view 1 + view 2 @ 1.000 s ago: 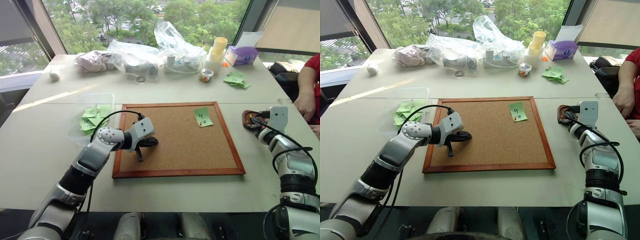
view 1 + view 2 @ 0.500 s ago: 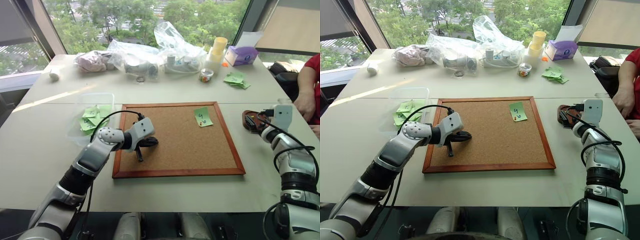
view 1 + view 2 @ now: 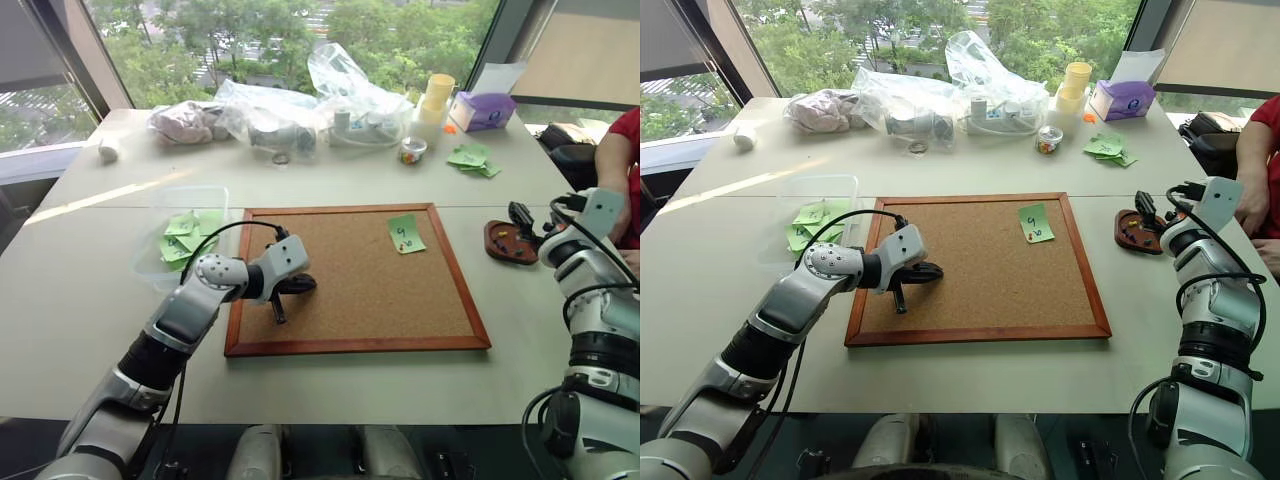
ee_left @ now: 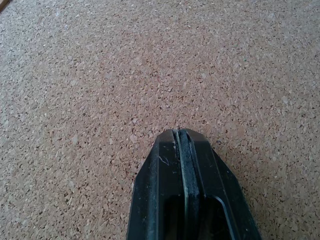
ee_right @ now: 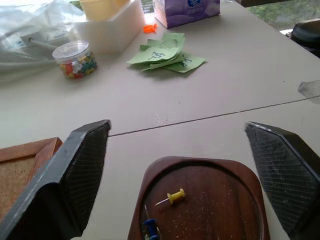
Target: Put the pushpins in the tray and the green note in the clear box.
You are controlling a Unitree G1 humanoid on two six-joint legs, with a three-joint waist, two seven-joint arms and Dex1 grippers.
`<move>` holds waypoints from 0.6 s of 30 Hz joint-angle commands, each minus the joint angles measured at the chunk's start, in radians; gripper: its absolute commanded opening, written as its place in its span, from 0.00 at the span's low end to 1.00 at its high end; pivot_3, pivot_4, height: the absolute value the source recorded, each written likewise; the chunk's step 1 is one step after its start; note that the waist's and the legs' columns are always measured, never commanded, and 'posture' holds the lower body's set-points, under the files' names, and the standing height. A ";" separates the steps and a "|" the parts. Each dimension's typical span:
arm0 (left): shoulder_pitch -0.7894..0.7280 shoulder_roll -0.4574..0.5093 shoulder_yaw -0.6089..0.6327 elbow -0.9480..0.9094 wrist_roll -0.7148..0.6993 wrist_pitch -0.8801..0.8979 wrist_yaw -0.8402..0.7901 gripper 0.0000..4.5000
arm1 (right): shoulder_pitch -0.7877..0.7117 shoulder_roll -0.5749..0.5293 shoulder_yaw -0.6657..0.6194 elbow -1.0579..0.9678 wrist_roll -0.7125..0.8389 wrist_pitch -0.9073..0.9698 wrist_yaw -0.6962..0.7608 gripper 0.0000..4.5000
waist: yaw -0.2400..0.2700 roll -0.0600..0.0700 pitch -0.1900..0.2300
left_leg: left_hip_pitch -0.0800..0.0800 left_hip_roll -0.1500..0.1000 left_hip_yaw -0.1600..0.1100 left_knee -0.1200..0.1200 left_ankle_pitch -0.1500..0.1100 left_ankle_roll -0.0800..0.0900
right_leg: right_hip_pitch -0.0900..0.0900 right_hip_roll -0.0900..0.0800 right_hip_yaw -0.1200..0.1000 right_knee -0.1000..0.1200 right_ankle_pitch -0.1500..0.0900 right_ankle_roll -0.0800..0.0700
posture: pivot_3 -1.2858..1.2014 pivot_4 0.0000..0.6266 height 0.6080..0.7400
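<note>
Right gripper [image 5: 182, 175]: jaws newly spread, lifted off small dark-brown wooden tray [image 5: 225, 172]; yellow-headed pushpin [image 5: 172, 196] delivered; red pin, note pending.

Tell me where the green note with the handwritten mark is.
The green note is on the cork board, near its far right corner, left of the brown tray.

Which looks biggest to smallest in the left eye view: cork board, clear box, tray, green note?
1. cork board
2. clear box
3. tray
4. green note
Tray and green note look close in size, so their order is unsure.
</note>
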 commanded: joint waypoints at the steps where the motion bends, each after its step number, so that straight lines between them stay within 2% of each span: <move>1: 0.037 -0.007 -0.070 0.033 0.008 0.023 -0.031 0.00 | 0.062 0.019 0.170 -0.258 0.019 0.051 0.135 0.98 | 0.000 0.000 0.000 | 0.000 0.000 0.000 0.000 0.000 0.000 | 0.000 0.000 0.000 0.000 0.000 0.000 | 0.52 0.24 0.99; 4: 0.038 -0.009 -0.069 0.031 0.009 0.025 -0.031 0.00 | 0.087 0.059 0.249 -0.312 0.000 0.069 0.147 0.98 | 0.004 0.000 0.000 | 0.000 0.000 0.000 0.001 -0.001 0.002 | 0.000 0.000 0.000 0.000 0.000 0.000 | 0.52 0.24 0.99; 16: 0.044 -0.008 -0.064 0.024 0.009 0.030 -0.026 0.00 | 0.063 0.125 0.310 -0.215 -0.062 0.037 0.156 0.98 | 0.004 0.000 0.000 | -0.001 -0.001 0.000 0.001 -0.001 0.002 | 0.000 0.000 0.000 -0.001 0.000 0.000 | 0.52 0.24 0.99; 18: 0.044 -0.009 -0.064 0.025 0.009 0.030 -0.026 0.00 | 0.053 0.130 0.324 -0.176 -0.080 0.035 0.157 0.86 | 0.004 0.000 0.000 | -0.001 -0.001 0.000 0.001 -0.001 0.002 | 0.000 0.000 0.000 -0.001 0.000 0.000 | 0.52 0.24 0.99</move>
